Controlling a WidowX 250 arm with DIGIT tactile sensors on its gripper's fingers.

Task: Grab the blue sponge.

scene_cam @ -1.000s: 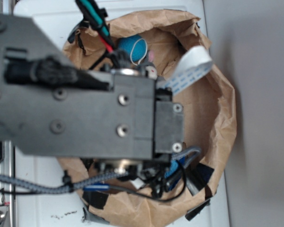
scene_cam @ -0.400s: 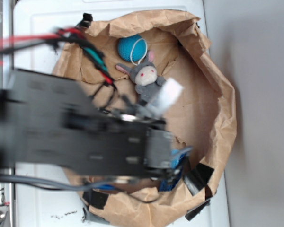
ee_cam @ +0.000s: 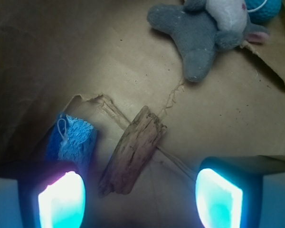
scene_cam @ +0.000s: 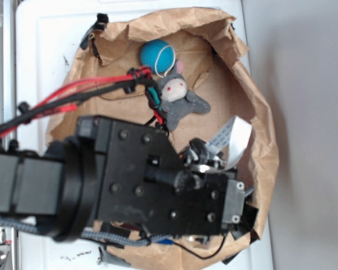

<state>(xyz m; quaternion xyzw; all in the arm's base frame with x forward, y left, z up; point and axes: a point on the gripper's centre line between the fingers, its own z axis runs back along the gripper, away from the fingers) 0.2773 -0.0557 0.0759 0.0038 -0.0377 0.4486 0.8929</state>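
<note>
The gripper (ee_cam: 140, 194) stands wide open and empty above the brown paper liner (scene_cam: 253, 95), one finger (ee_cam: 61, 199) glowing at each lower corner of the wrist view. The blue sponge (ee_cam: 71, 140) lies flat on the paper, just beside the wood piece (ee_cam: 133, 149) on its left, directly ahead of the left finger and not between the two. The wood piece lies between the fingers. The grey plush toy (ee_cam: 204, 33) lies well beyond the wood piece, touching the teal ball (scene_cam: 156, 56).
</note>
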